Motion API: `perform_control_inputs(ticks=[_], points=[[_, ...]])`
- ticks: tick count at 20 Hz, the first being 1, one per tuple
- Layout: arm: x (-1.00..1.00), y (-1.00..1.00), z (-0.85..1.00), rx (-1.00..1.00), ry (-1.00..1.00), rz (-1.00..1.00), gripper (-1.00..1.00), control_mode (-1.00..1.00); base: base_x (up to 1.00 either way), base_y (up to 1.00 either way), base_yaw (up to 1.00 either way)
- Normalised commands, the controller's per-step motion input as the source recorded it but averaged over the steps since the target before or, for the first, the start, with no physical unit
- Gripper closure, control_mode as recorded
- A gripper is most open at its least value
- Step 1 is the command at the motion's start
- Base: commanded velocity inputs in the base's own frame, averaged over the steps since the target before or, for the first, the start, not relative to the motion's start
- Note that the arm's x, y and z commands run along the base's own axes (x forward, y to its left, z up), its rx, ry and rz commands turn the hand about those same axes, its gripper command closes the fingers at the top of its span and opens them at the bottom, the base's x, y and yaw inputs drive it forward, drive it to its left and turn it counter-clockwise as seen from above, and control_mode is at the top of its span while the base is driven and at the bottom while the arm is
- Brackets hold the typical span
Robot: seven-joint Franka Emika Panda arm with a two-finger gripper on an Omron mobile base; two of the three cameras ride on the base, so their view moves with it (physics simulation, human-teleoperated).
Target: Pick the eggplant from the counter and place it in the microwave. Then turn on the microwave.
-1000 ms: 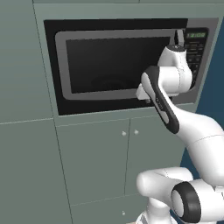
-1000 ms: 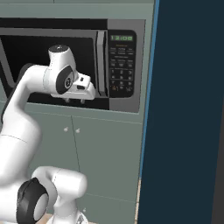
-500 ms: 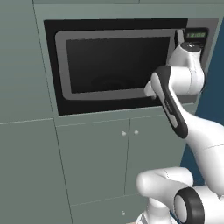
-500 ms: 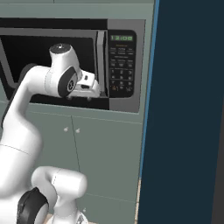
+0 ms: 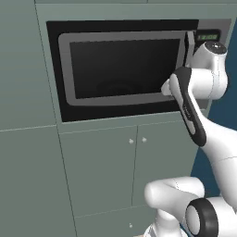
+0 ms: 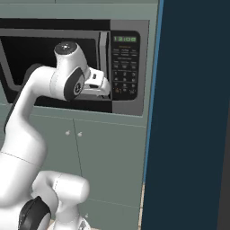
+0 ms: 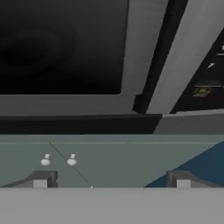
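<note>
The black microwave (image 5: 121, 69) is built into the cabinet wall, its grey-framed window door shut. Its black bar handle (image 6: 107, 48) runs beside the keypad (image 6: 125, 79) and the green display (image 6: 125, 39). My gripper (image 6: 107, 88) hovers just in front of the door's lower right corner, left of the keypad. In the hand view my gripper (image 7: 110, 181) is open, its fingertips (image 7: 42, 179) wide apart with nothing between them. The keypad (image 7: 205, 74) lies at that view's upper right. The eggplant is hidden; the dark window shows only a faint round shape. The counter is out of view.
Grey-green cabinet doors with small round knobs (image 5: 131, 140) sit below the microwave, and the knobs (image 7: 46, 161) show in the hand view too. A tall dark blue panel (image 6: 193, 112) stands close on the right. A plain tall cabinet front (image 5: 23, 115) is on the left.
My arm has swung to the right along the microwave front, carrying the hand nearer to the handle and keypad. The door stays shut.
</note>
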Motion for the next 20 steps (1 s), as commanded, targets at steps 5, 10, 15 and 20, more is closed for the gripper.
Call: perform_control_inputs(ticks=[5,10,15,20], points=[[0.00,-0.18,0.24,0.00,-0.07,-0.06,-1.00,-1.00,0.00,0.00,0.00],[0.00,-0.18,0.25,0.00,-0.05,-0.08,-1.00,-1.00,0.00,0.00,0.00],[0.00,-0.13,0.23,0.00,-0.08,-0.06,-1.00,-1.00,0.00,0.00,0.00],[0.00,-0.04,0.16,-0.02,-0.15,-0.01,-1.00,-1.00,0.00,0.00,0.00]])
